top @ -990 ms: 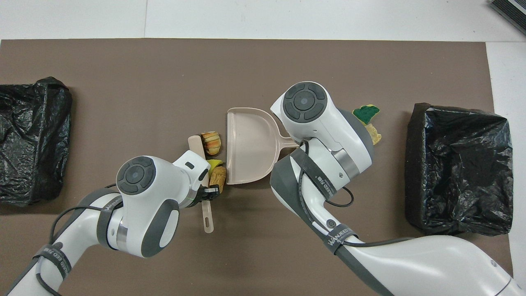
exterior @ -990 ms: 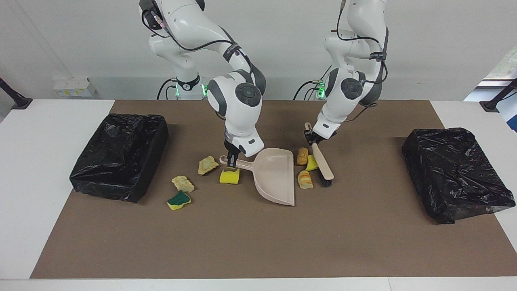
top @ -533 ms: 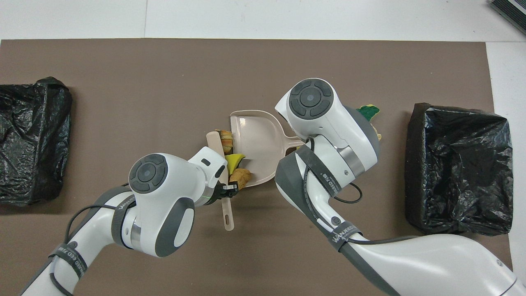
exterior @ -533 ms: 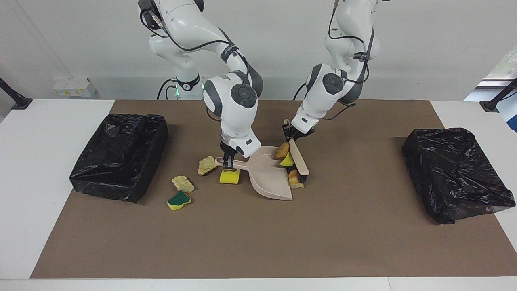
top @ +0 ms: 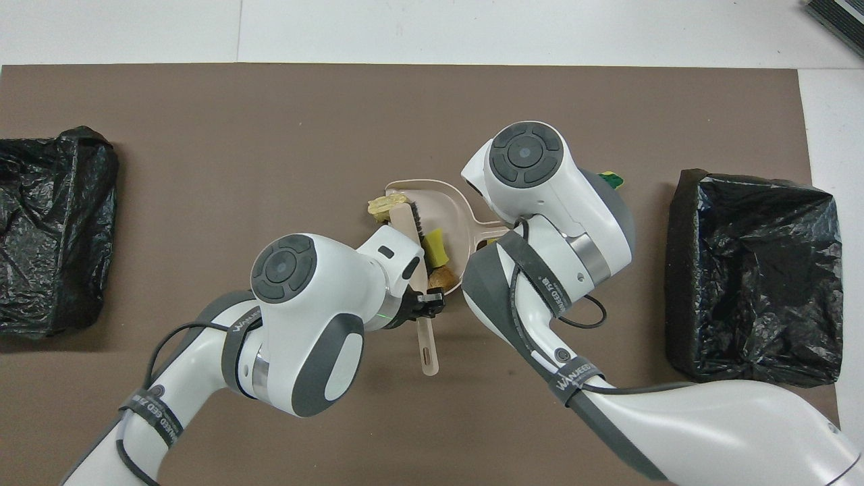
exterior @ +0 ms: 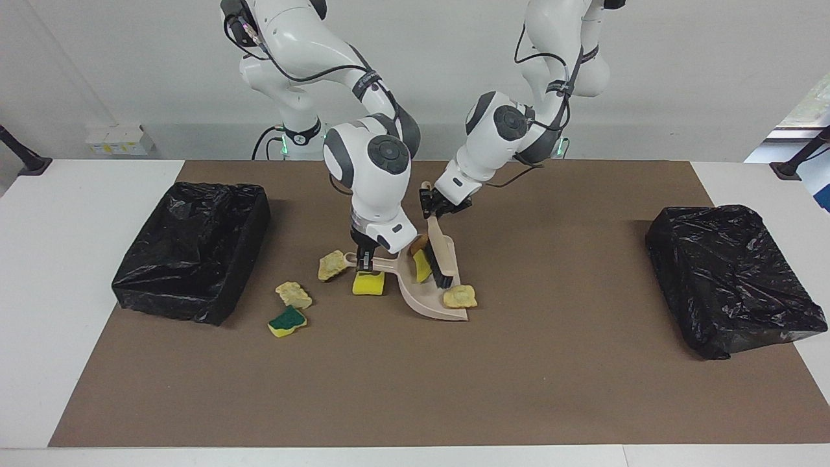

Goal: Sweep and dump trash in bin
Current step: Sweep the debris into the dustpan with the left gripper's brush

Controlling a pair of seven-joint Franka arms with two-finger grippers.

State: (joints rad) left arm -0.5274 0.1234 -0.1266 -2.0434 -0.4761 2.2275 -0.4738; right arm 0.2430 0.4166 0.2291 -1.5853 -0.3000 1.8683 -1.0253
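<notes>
Left claw: clamped on the brush handle, bristles inside the dustpan.
Right claw: clamped on the dustpan handle, mid-bench.
Trash in pan: yellow sponge bit, brown lump.
Trash at pan lip: beige chunk.
Trash on bench: four scraps toward the right arm's end.

- Overhead: my right wrist covers the green sponge except one edge; the scraps near it are fully hidden.
- Overhead: my left gripper sits partly under its own wrist; finger contact on the brush unreadable.
- Overhead: left bin cut by the frame edge.
- Facing: brown lump mostly hidden by the brush.
</notes>
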